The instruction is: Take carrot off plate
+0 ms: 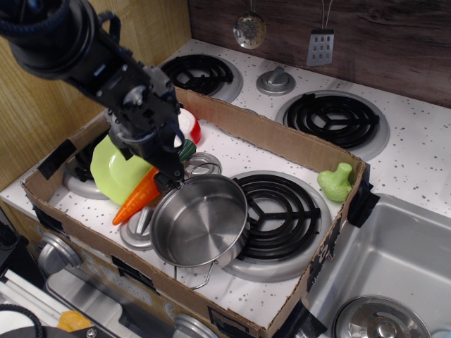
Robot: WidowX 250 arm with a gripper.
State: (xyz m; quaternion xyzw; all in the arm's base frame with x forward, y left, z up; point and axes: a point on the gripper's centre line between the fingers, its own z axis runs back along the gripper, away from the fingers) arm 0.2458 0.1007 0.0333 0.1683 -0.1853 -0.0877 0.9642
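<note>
The orange carrot (134,201) lies slantwise at the front left, its thin end pointing to the box's front. Its upper part rests on the rim of the lime-green plate (111,170), and its dark green stem shows just right of the arm. My gripper (163,176) is down over the carrot's thick upper half, right beside the pot's rim. Its jaws look open, set on either side of the carrot. The arm hides the plate's right part and the carrot's middle.
A steel pot (199,220) stands right next to the carrot. A cardboard box wall (282,137) rings the stove top. A light-green toy vegetable (336,182) sits at the right wall. A red-and-white object (189,127) lies behind the arm. A sink (394,267) is to the right.
</note>
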